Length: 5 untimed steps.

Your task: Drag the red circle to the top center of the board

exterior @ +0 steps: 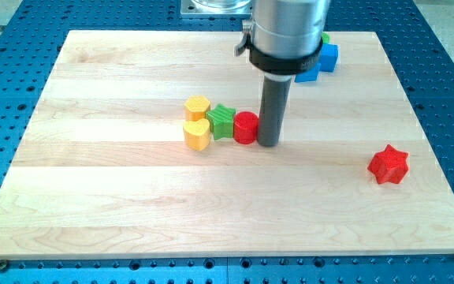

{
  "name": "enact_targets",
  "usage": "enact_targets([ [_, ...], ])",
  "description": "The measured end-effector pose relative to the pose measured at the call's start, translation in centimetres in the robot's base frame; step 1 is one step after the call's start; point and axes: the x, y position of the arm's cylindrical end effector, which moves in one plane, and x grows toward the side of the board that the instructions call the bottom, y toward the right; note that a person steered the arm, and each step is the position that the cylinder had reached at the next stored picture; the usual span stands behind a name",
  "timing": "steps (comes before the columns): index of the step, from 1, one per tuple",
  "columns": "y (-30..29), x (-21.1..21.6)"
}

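1. Arm enters from the view's top, just right of centre; only its last segment shows, a wide silver cylinder (288, 28) cut off by the frame edge.
2. A black collar rings the cylinder's lower end, with a small bracket on its left side.
3. A straight dark rod (272, 106) hangs from the collar, its lower end tilted slightly left.
4. My tip (269, 143) sits down on the table (117, 205), near the middle.

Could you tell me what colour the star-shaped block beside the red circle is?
Green star, seen in the camera view.
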Motion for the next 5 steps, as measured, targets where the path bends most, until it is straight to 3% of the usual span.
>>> enact_targets([
  [1, 0.1, -0.7],
  [3, -0.7, 3.9],
  [5, 0.2, -4.5],
])
